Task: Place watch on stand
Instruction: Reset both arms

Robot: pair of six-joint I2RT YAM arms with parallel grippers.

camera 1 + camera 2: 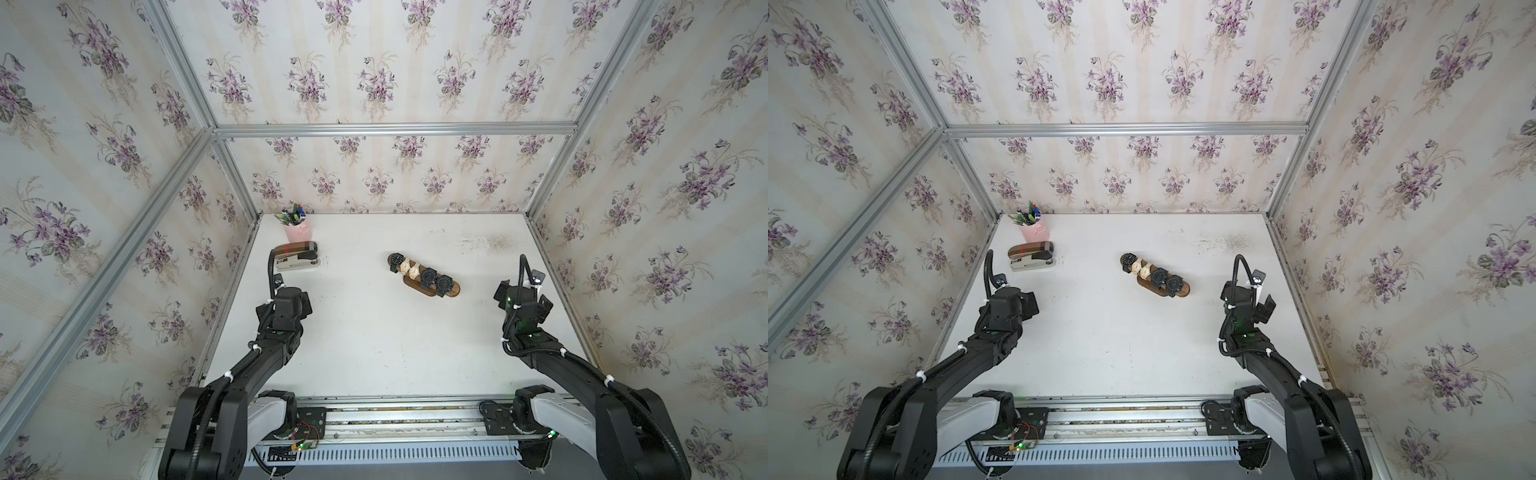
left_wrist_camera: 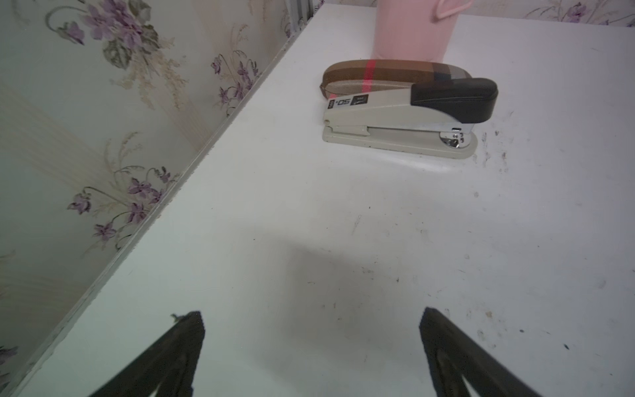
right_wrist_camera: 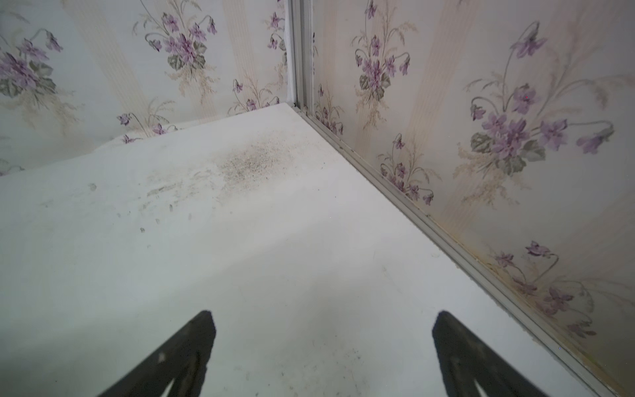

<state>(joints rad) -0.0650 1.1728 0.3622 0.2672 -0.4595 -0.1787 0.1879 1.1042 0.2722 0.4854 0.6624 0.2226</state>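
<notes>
**Stand** [image 1: 454, 288] [image 1: 1185, 287]: a dark brown wooden bar with rounded ends on an oval wooden foot. It lies aslant on the white bench [image 1: 374, 340], right of centre and toward the back, and shows in both top views.

**Watches** [image 1: 428, 276]: five in a row along the bar, packed close.
- Far end: one black watch [image 1: 397, 259] with a round dark dial. Whether it sits fully around the bar cannot be told.
- Middle: two pale watches [image 1: 411, 269].
- Near end: two chunky black ones, with the tip of the bar bare beyond them.

**Left pincer** [image 2: 311, 318]: the jaws are spread wide with nothing between them. It hangs over bare bench at the left side, well apart from the stand.

**Right pincer** [image 3: 324, 316]: the jaws are spread wide and empty. It hangs over bare bench near the right wall and faces the back right corner, well apart from the stand.

**Stapler** [image 1: 297, 262] [image 2: 398, 127]: a grey-beige body with a black cap, at the back left of the bench.

**Plaid case** [image 1: 293, 248] [image 2: 378, 74]: brown with a red stripe, just behind the stapler.

**Pink cup** [image 1: 297, 232] [image 2: 412, 27]: stands in the back left corner behind the case and holds pens [image 1: 293, 212].

**Dark speckled patch** [image 3: 251, 161] [image 1: 496, 242]: a mark on the bench surface at the back right.
</notes>
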